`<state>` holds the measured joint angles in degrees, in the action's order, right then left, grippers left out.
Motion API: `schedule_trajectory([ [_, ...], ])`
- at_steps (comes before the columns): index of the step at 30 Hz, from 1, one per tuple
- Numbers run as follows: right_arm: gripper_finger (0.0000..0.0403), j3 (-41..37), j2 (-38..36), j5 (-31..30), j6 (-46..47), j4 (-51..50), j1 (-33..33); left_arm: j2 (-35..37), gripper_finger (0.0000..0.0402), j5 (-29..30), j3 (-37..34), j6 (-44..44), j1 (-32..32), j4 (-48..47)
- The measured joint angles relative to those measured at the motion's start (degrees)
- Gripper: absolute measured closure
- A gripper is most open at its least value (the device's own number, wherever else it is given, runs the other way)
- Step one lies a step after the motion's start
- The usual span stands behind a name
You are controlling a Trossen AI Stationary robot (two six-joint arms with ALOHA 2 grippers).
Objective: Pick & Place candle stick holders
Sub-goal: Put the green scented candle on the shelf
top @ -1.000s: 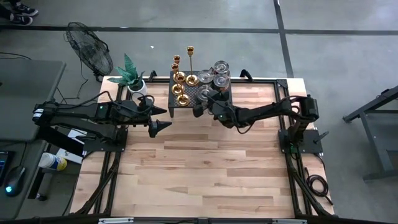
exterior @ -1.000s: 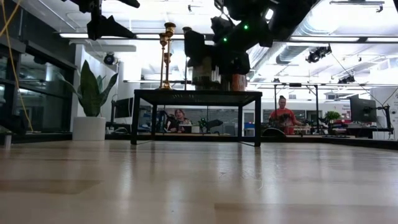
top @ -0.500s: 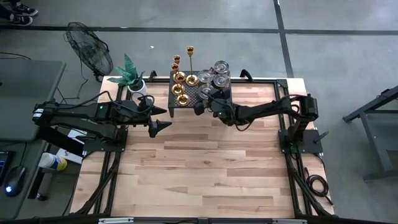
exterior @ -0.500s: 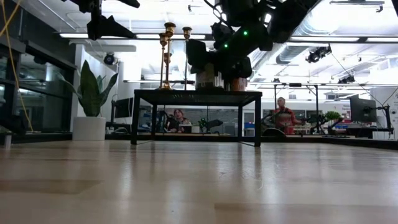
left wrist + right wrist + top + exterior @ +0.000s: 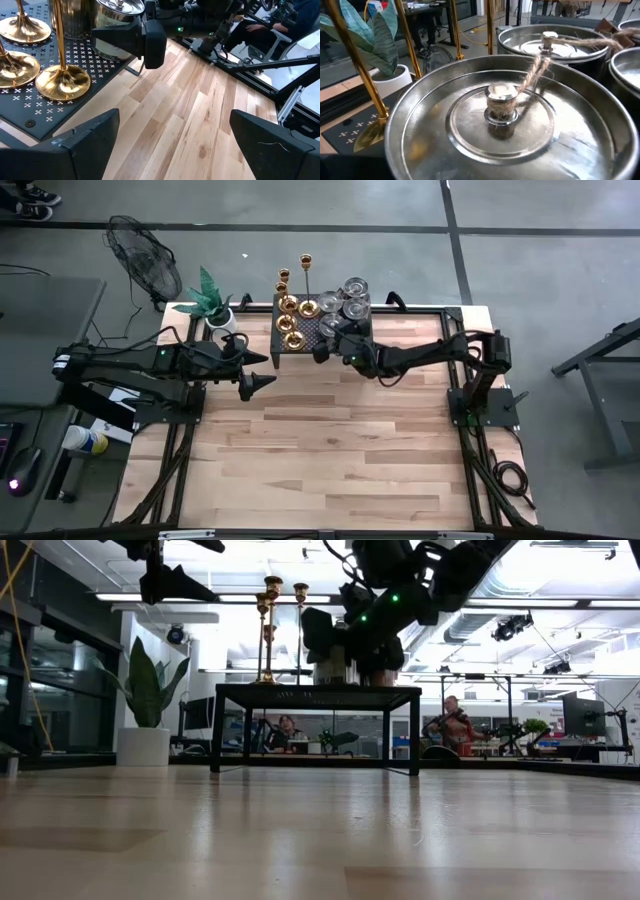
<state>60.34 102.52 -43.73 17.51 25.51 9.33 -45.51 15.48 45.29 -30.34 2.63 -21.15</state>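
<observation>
- 4 shiny gold candle stick holders (image 5: 290, 308) with round bases and thin stems stand on the left part of a small black metal stand (image 5: 283, 350) at the back of the wooden table (image 5: 320, 450).
- Round silver tins (image 5: 352, 295) with string on their lids sit on the right part of that stand.
- The right gripper (image 5: 330, 345) hangs just over a silver tin, fingers wide open, holding nothing.
- The left gripper (image 5: 256, 383) waits in the air left of the stand, fingers wide apart and empty.
- A green plant in a white pot (image 5: 213, 303) stands at the table's back left corner.
</observation>
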Motion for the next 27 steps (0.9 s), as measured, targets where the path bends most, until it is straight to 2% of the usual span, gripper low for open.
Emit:
schedule_trajectory([
  [15, 0.0052, 0.0, -0.1, 2.7, 0.4, -1.0, 0.5, 0.0, 0.0027, 0.0, 0.0, 0.0, 0.0, 0.0],
  [18, 0.0051, 0.0, -0.1, 4.8, 0.5, -0.9, 0.4, 0.0, 0.0027, 0.0, 0.0, 0.0, 0.0, 0.0],
  [27, 0.0008, 0.0, -0.1, 4.6, 0.4, -0.8, 0.4, 0.0, 0.0027, 0.0, 0.0, 0.0, 0.0, 0.0],
])
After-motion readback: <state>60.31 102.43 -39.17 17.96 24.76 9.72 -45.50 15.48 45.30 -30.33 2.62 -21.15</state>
